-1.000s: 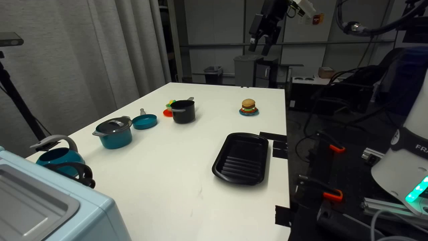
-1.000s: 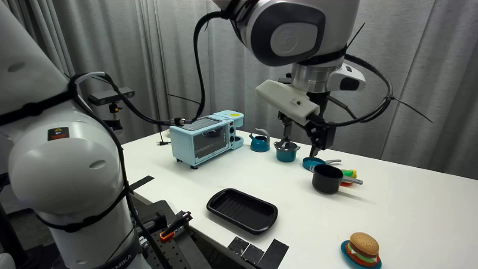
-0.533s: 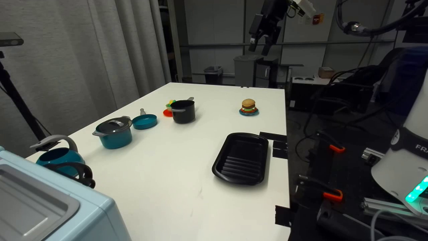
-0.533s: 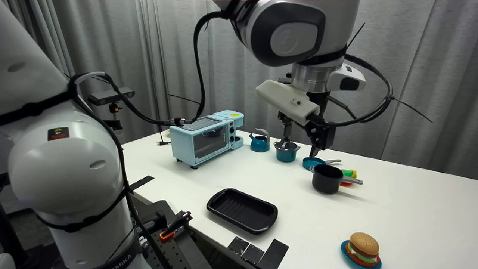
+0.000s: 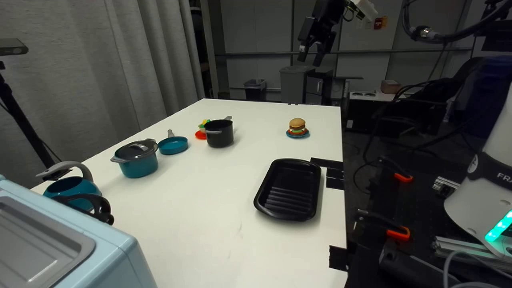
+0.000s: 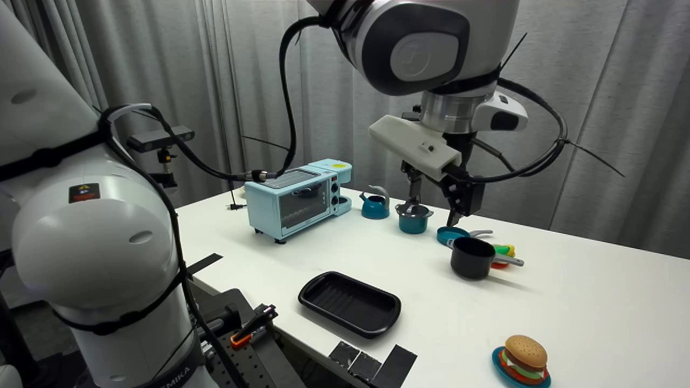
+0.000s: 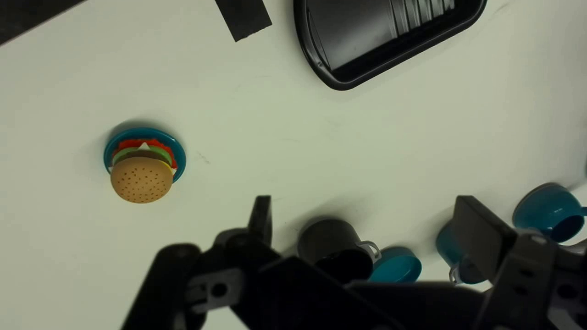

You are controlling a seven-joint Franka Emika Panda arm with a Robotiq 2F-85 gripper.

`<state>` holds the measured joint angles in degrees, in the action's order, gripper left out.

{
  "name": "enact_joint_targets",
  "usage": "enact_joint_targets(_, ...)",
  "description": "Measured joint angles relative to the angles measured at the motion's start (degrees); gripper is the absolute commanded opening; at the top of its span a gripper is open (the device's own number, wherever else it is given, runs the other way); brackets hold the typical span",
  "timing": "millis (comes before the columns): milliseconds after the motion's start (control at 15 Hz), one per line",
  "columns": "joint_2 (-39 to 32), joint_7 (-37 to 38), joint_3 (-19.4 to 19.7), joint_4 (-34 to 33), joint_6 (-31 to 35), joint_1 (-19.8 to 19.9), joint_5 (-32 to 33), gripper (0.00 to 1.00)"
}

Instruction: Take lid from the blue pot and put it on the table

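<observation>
With jaws spread, your gripper (image 7: 363, 199) hangs well apart from the blue pot (image 5: 138, 167); the lid (image 5: 130, 152) covers that pot.

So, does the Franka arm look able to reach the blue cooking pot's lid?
Probably yes: the Robotiq gripper is open and nothing covers the lid of the blue cooking pot. The gripper hangs higher and needs lowering.

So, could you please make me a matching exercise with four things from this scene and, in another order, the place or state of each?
1. Lid
2. Gripper
3. Burger
4. Kettle

A. On a small blue plate
B. Beside the light-blue oven
C. On the blue pot
D. Open, above the table

Pairs: 1-C; 2-D; 3-A; 4-B.
</observation>
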<state>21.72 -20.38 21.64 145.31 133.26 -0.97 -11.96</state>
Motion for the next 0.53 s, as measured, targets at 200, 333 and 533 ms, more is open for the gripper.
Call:
enact_joint_targets(200,0.0,0.0,0.0,0.0,0.0,0.0,0.0,1.0)
enact_joint_targets(333,-0.04,0.0,-0.2,0.0,0.0,0.15,0.0,1.0)
enact_joint_targets(533,-0.22,0.0,-1.46,-0.01,0.0,0.56,0.0,1.0)
